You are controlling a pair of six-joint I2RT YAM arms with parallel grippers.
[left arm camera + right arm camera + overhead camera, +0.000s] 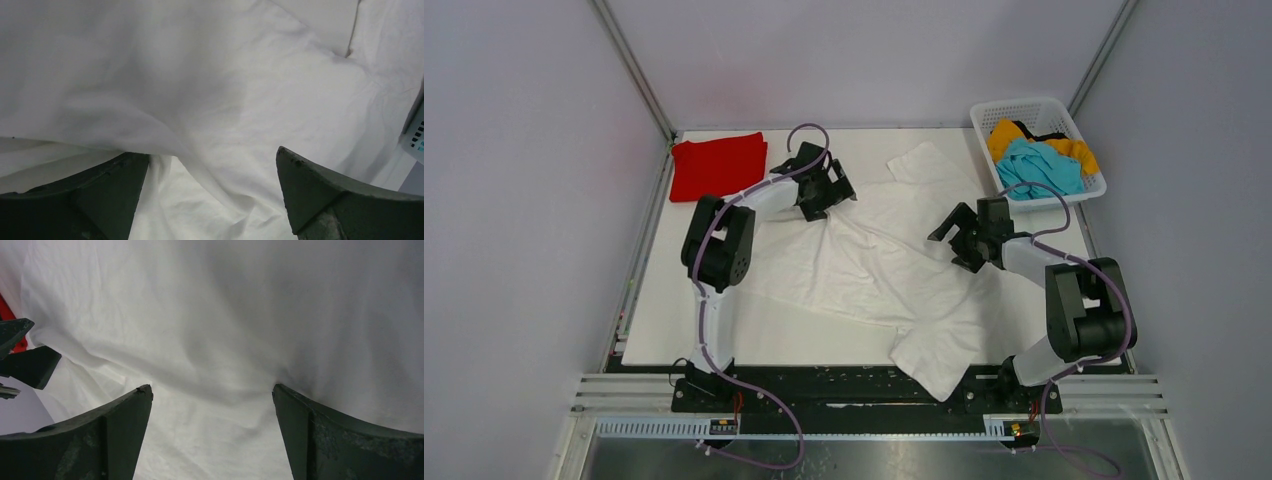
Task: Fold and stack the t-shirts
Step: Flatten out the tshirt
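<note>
The white t-shirt [864, 270] lay spread and rumpled slantwise over the middle of the table [674, 325]. One sleeve reached toward the far right, and the other ran down to the near edge between the two arm bases. It was unfolded, with creases running across it.

The left gripper [826, 190] stood over the shirt's far left edge. In the left wrist view its fingers [115, 195] were wide apart, a raised fold of white cloth [210, 110] ran down into the gap between them, and nothing was pinched. The right gripper [957, 237] hung over the shirt's right side, facing the left one across the cloth. In the right wrist view its fingers [120, 430] were likewise spread, with the white cloth [225, 330] lying close beneath and ahead of them. Whether the tips touched the cloth could not be told.

The red t-shirt [719, 166] lay folded flat in the far left corner, just beyond the left gripper and apart from the white one. The white lattice basket [1029, 106] stood at the far right corner, close to the white shirt's sleeve. It held a teal t-shirt [1039, 168] and an orange-yellow t-shirt [1004, 135], bunched together.
</note>
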